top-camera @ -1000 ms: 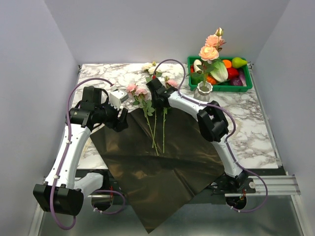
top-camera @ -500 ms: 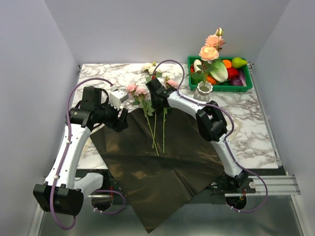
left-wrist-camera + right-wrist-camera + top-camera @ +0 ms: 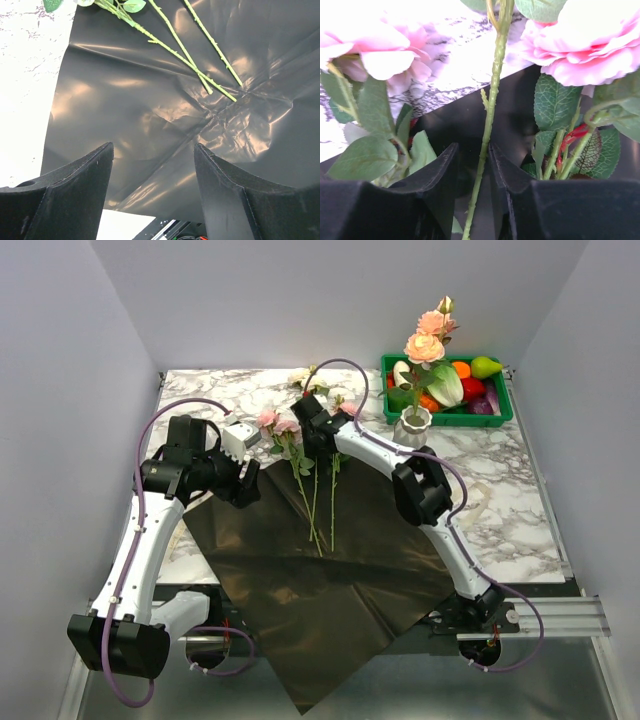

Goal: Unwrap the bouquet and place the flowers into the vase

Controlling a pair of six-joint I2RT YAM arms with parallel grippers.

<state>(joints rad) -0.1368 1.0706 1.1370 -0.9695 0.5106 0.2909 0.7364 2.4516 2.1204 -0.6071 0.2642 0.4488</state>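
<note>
paper (image 3: 320,585): dark brown-black, glossy sheen
flowers (image 3: 590,45): pink blooms, green stems, veined green leaves
far blooms (image 3: 300,374): cream, probably; washed out
vase (image 3: 412,426): white, ribbed
vase blooms (image 3: 424,347): peach, pink
table (image 3: 510,500): white marble, grey veins
crate (image 3: 497,418): green; orange, red, green produce
arms (image 3: 140,550): white, black joints
cables (image 3: 345,362): purple

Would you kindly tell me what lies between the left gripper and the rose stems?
Only bare, creased dark wrapping paper separates the left gripper from the rose stems, as the left wrist view shows.
</note>
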